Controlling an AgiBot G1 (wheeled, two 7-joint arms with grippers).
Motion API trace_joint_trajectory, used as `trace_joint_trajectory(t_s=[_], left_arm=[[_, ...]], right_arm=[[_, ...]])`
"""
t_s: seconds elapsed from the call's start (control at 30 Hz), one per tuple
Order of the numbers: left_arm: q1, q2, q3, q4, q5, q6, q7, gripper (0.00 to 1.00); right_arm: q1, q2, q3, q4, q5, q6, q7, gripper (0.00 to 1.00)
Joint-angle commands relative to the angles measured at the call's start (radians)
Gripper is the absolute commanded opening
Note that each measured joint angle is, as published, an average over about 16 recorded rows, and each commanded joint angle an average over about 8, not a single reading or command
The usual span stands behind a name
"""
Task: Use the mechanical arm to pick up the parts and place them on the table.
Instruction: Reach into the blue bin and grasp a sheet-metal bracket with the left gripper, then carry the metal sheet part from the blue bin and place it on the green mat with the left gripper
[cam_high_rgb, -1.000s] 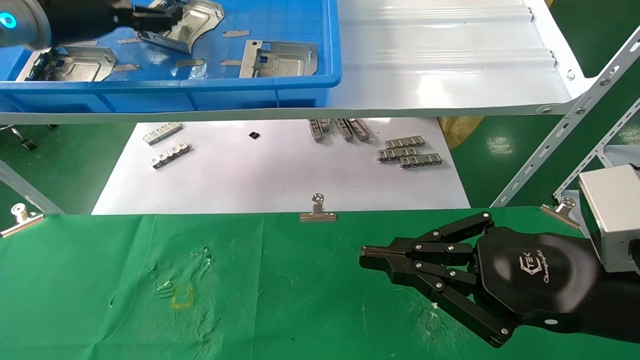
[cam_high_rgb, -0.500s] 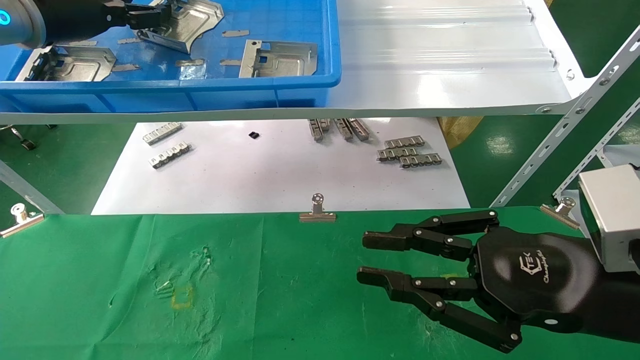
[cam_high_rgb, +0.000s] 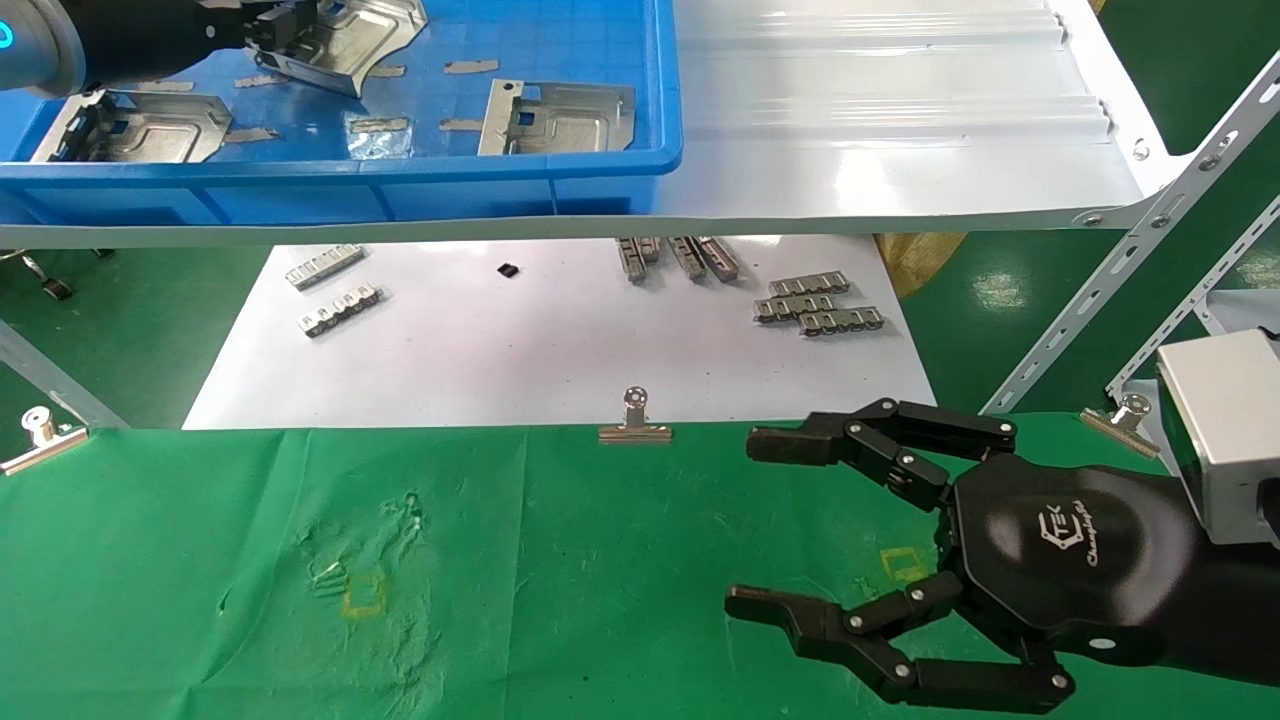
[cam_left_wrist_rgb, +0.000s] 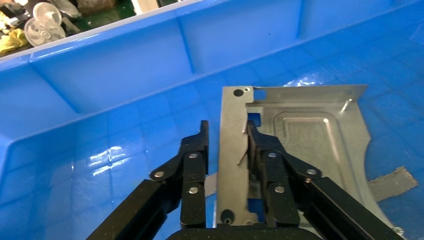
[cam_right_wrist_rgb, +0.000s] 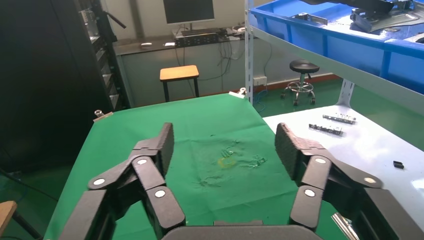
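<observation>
My left gripper (cam_high_rgb: 285, 25) is inside the blue bin (cam_high_rgb: 400, 185) at the far left, closing on the folded edge of a shiny silver part (cam_high_rgb: 350, 40). In the left wrist view the fingers (cam_left_wrist_rgb: 192, 155) straddle that part's flange, over the bin floor. Two more parts lie in the bin, one at the left (cam_high_rgb: 140, 125) and one at the right (cam_high_rgb: 560, 115). My right gripper (cam_high_rgb: 752, 522) hovers over the green table (cam_high_rgb: 550, 560) at the right, wide open and empty; the right wrist view (cam_right_wrist_rgb: 223, 137) shows only cloth between its fingers.
The bin stands on a white shelf (cam_high_rgb: 880, 130) above a white sheet (cam_high_rgb: 560, 350) with small ridged strips (cam_high_rgb: 820, 305). Binder clips (cam_high_rgb: 635, 425) hold the cloth's far edge. A slanted metal brace (cam_high_rgb: 1130, 250) stands at the right. Yellow squares (cam_high_rgb: 365, 595) mark the cloth.
My right gripper's fingers have spread from shut to wide open. My left gripper has shifted the part between its fingers a little farther back and left in the bin.
</observation>
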Motion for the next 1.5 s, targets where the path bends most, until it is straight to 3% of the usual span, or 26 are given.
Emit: trace_joint_trajectory(t_s=[0.03,0.33,0.67,0.8,0.97,1.23,1.33,1.5], left_arm=[[0.000,0.000,-0.002,-0.002,-0.002,-0.001,-0.001,0.00],[-0.025,-0.051,-0.039,-0.060,-0.060,0.208,0.042,0.00],[-0.030,-0.150,-0.049,-0.158,-0.110,0.765,0.156,0.00],[0.002,-0.177,-0.036,-0.213,-0.139,0.894,0.196,0.00],[0.100,-0.233,0.017,-0.394,-0.226,0.910,0.203,0.00],[0.283,-0.395,0.181,-0.749,-0.390,0.896,0.224,0.00],[0.316,-0.411,0.232,-0.734,-0.378,0.882,0.310,0.00],[0.363,-0.388,0.275,-0.564,-0.318,0.831,0.529,0.00]], right_arm=[[0.000,0.000,0.000,0.000,0.000,0.000,0.000,1.00],[0.000,0.000,0.000,0.000,0.000,0.000,0.000,1.00],[0.000,0.000,0.000,0.000,0.000,0.000,0.000,1.00],[0.000,0.000,0.000,0.000,0.000,0.000,0.000,1.00],[0.000,0.000,0.000,0.000,0.000,0.000,0.000,1.00],[0.000,0.000,0.000,0.000,0.000,0.000,0.000,1.00],[0.000,0.000,0.000,0.000,0.000,0.000,0.000,1.00],[0.000,0.000,0.000,0.000,0.000,0.000,0.000,1.00]])
